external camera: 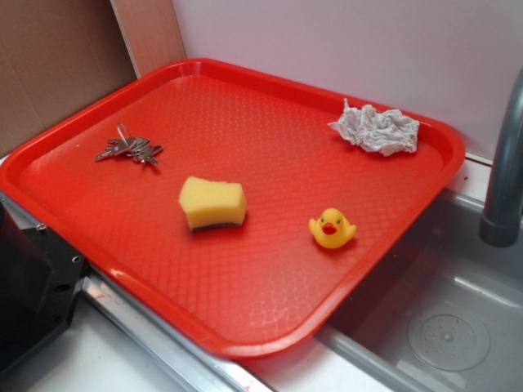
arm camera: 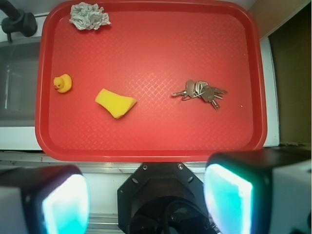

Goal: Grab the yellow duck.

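The yellow duck (external camera: 332,228) is tiny, with an orange-red beak, and sits upright on the red tray (external camera: 270,318) near its right edge. In the wrist view the duck (arm camera: 63,83) is at the tray's left side. My gripper (arm camera: 146,200) is open and empty, high above the robot base, short of the tray's near rim (arm camera: 146,155) and far from the duck. Its two pads (arm camera: 229,197) show at the bottom corners of the wrist view. The gripper is not in the exterior view.
A yellow sponge (external camera: 212,202) with a dark underside lies mid-tray. A bunch of keys (external camera: 129,149) lies at the tray's left. A crumpled paper towel (external camera: 376,129) is at the far right corner. A sink basin (external camera: 445,310) and faucet (external camera: 507,171) lie right of the tray.
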Action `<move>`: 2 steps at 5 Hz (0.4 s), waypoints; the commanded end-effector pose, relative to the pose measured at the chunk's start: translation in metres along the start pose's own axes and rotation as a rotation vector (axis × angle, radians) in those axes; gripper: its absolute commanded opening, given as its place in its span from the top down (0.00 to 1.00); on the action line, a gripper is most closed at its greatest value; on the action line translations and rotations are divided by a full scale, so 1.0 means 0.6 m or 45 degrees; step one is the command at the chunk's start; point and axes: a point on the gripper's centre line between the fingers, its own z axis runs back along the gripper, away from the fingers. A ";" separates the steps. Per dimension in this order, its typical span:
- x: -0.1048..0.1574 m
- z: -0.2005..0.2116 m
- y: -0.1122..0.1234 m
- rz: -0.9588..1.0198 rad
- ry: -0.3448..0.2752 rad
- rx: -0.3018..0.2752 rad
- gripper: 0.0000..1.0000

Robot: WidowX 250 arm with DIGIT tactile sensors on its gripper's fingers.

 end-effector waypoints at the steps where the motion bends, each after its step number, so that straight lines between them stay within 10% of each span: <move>1: 0.000 0.000 0.000 0.000 0.000 0.000 0.00; 2: 0.023 -0.005 -0.011 -0.174 -0.064 -0.022 0.00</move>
